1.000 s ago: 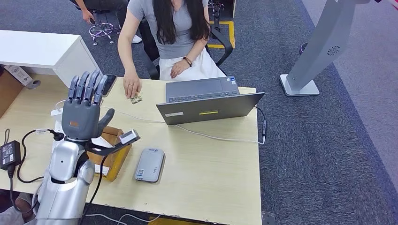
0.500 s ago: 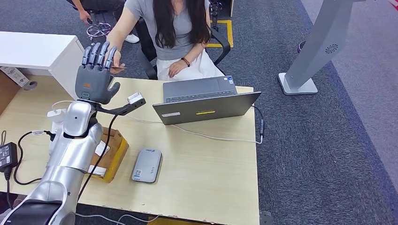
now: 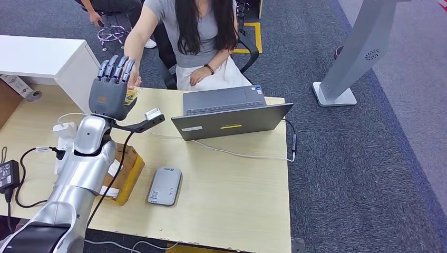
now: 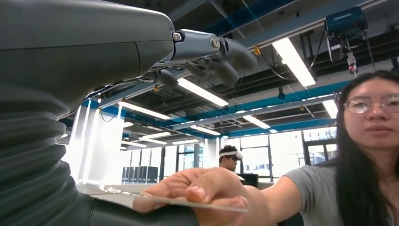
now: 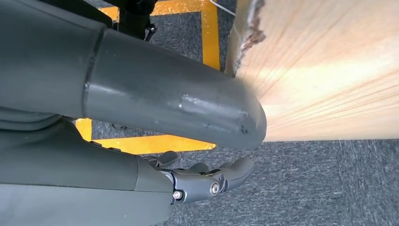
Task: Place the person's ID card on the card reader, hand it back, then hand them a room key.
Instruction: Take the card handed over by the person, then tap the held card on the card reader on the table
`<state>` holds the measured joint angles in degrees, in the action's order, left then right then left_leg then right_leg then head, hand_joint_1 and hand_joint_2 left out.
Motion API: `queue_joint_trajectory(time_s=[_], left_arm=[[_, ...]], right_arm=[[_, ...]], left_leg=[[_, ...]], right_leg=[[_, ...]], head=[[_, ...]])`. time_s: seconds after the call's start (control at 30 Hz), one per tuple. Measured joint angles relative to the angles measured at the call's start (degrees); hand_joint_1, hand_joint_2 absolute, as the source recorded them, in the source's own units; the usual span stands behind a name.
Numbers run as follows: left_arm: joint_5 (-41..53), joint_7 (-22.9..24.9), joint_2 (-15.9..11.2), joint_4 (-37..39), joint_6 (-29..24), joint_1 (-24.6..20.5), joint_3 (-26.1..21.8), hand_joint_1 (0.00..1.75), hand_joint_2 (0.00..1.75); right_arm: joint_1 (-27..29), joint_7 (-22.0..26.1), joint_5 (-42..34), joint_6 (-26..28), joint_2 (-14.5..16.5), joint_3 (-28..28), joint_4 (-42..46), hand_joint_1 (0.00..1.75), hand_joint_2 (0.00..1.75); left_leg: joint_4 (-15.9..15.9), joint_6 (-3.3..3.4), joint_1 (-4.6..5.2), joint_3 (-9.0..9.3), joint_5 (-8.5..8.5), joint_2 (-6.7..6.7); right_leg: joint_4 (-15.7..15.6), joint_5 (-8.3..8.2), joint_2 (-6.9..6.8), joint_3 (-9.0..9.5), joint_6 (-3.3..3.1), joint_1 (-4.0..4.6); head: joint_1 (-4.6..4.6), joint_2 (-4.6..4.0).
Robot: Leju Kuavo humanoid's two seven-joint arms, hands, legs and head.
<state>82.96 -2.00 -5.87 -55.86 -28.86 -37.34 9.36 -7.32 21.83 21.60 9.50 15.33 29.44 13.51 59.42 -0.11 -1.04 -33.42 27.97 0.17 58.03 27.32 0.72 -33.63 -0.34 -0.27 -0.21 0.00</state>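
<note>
My left hand [image 3: 109, 90] is raised over the table's far left edge, palm toward the person, fingers [image 4: 221, 54] spread and straight. The person's hand [image 3: 134, 78] holds out an ID card [image 3: 131, 95] right beside my palm. In the left wrist view the card [image 4: 188, 203] shows edge-on, pinched by the person's fingers, with its near end at the base of my thumb; my fingers are not closed on it. The grey card reader [image 3: 166, 185] lies on the table near the front. My right hand [image 5: 202, 181] hangs beside the table edge, holding nothing, fingers loosely apart.
An open laptop [image 3: 232, 113] stands at the table's [image 3: 237, 200] far middle, its cable trailing across the wood. A cardboard box [image 3: 126, 171] sits under my left forearm. A power adapter [image 3: 8, 175] and cords lie at the left. A white cabinet [image 3: 42, 55] stands far left.
My left hand has moved down and away from the box toward the person. The person has lifted the card off the table and brought it to my palm.
</note>
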Motion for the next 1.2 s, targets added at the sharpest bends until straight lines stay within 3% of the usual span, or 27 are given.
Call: queue_joint_trajectory(time_s=[0.97,1.2], left_arm=[[-6.11,-2.52,0.87,2.45,1.52,0.62,1.05,1.75,1.75],[-7.78,-3.59,2.24,-4.08,1.1,7.09,2.67,1.75,1.75]], right_arm=[[0.43,-1.08,2.42,1.66,-0.06,0.0,0.0,0.0,0.0],[0.74,-0.58,2.41,1.71,-0.12,0.07,-0.01,0.0,0.0]], left_leg=[[-0.02,0.0,-0.1,0.01,0.0,0.06],[-0.02,-0.03,-0.09,-0.01,0.03,0.1]], right_leg=[[0.0,0.0,0.07,-0.03,-0.01,0.09],[-0.01,0.03,0.11,-0.04,-0.03,0.09]], head=[[-0.01,0.0],[0.0,0.0]])
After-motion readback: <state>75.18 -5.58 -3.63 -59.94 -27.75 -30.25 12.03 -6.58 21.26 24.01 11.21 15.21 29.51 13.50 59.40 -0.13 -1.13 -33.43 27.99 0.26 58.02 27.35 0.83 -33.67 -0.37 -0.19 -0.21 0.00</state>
